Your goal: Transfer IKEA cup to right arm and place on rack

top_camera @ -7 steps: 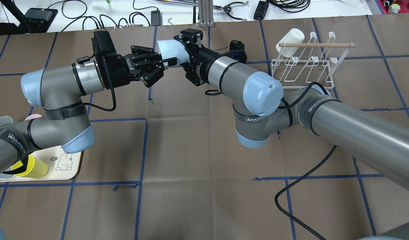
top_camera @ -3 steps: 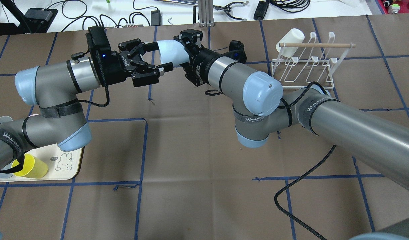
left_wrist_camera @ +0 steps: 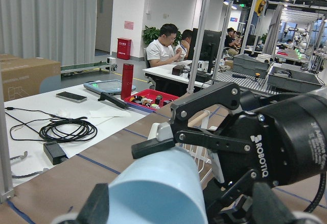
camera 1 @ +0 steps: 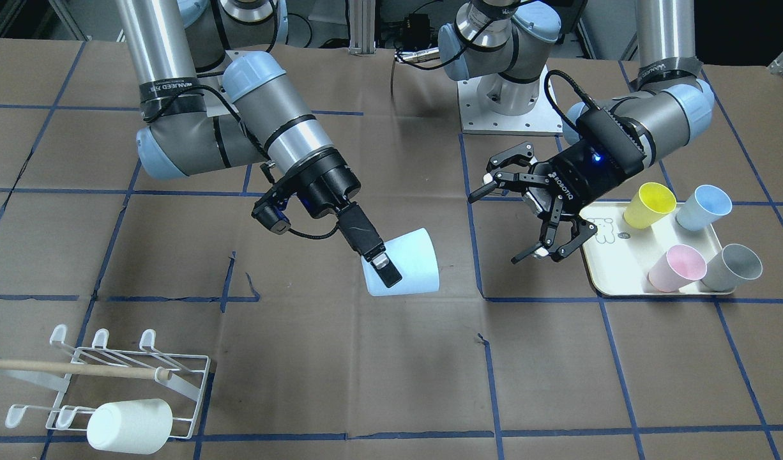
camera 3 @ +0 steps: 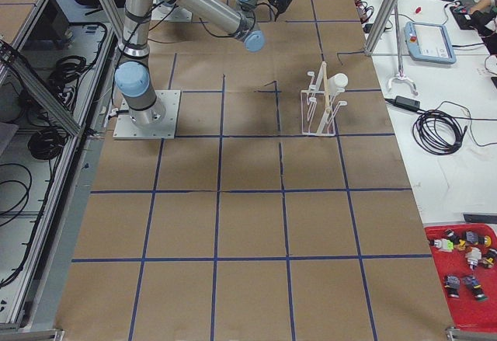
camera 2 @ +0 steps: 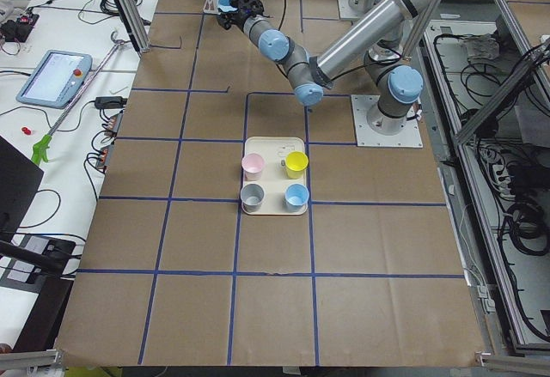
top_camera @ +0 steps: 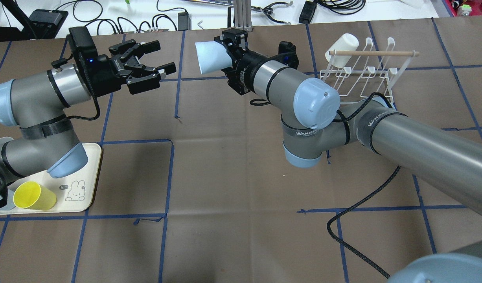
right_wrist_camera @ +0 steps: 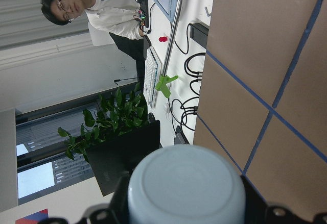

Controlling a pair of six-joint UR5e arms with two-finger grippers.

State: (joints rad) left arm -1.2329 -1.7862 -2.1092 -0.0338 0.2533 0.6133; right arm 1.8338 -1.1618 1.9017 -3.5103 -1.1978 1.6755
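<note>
My right gripper (top_camera: pixel 230 55) is shut on a light-blue cup (top_camera: pixel 209 57) and holds it on its side above the table, mouth toward the left arm. In the front-facing view the cup (camera 1: pixel 407 268) hangs from the right gripper (camera 1: pixel 384 271). The right wrist view shows the cup's base (right_wrist_camera: pixel 186 183). My left gripper (top_camera: pixel 161 57) is open and empty, well apart to the cup's left; it also shows in the front-facing view (camera 1: pixel 499 227). The white wire rack (top_camera: pixel 359 80) with its wooden dowel stands at the far right, a white cup (top_camera: pixel 342 49) on one prong.
A cream tray (camera 1: pixel 621 278) under the left arm holds a yellow cup (camera 1: pixel 649 204), a blue cup (camera 1: pixel 703 207), a pink cup (camera 1: pixel 676 268) and a grey cup (camera 1: pixel 730 268). A black cable (top_camera: pixel 359 204) trails over the table at the right arm.
My left gripper opened, let go of the light-blue cup and drew back to the left. The right gripper kept the cup and shifted slightly right.
</note>
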